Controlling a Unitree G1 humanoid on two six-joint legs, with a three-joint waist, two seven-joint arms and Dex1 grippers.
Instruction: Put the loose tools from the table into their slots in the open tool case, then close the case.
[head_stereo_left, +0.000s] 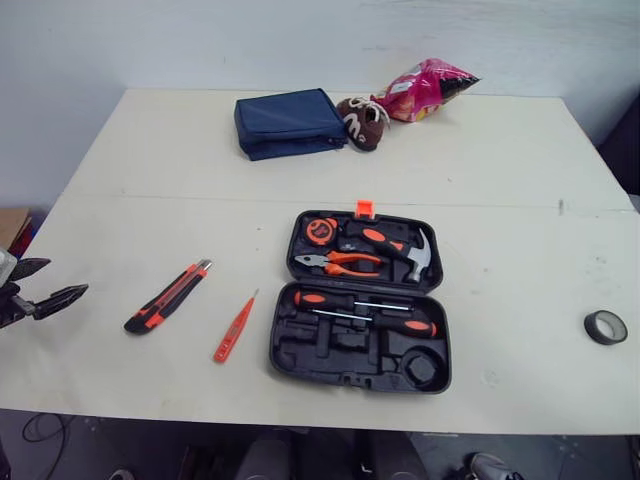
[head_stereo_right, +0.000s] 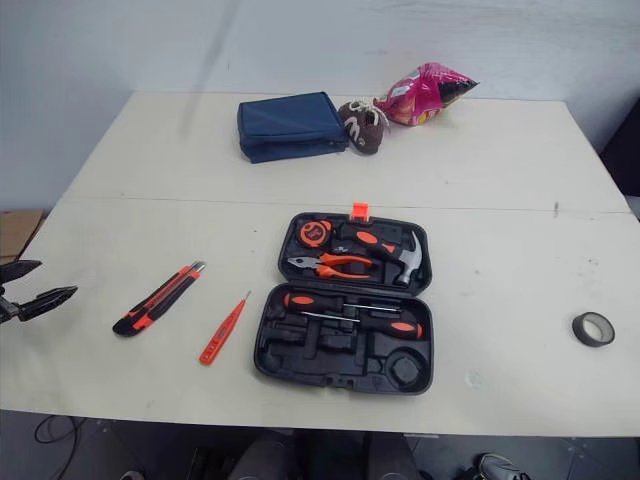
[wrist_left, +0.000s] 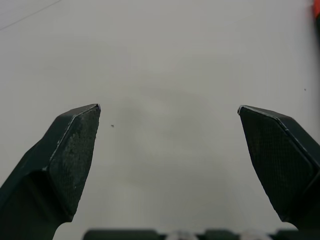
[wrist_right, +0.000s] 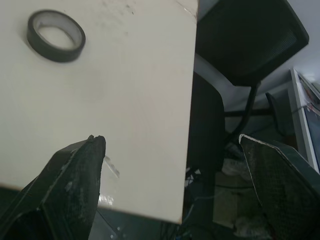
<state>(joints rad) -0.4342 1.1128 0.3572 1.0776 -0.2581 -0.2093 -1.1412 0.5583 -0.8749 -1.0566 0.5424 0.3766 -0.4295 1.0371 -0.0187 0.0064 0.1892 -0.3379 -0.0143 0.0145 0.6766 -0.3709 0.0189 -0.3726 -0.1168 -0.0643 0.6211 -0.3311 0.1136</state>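
A black tool case (head_stereo_left: 360, 300) is seen lying open flat near the middle of a pale table (head_stereo_left: 150, 180), an orange latch (head_stereo_left: 364, 208) at its far edge. A tape measure (head_stereo_left: 321, 231), pliers (head_stereo_left: 340, 262) and a hammer (head_stereo_left: 405, 250) are seated in the far half, and two screwdrivers (head_stereo_left: 340, 299) in the near half (several moulded slots beside them are bare). To its left, an orange-and-black utility knife (head_stereo_left: 167, 296) and a slim orange tester pen (head_stereo_left: 235, 327) are laid loose, just beside each other. A black roll of tape (head_stereo_left: 605, 326) is set well apart near the right edge. The left gripper (head_stereo_left: 67, 276) is held spread wide over bare tabletop at the left edge. The right gripper (wrist_right: 170, 137) is likewise parted over the table's edge, near the tape.
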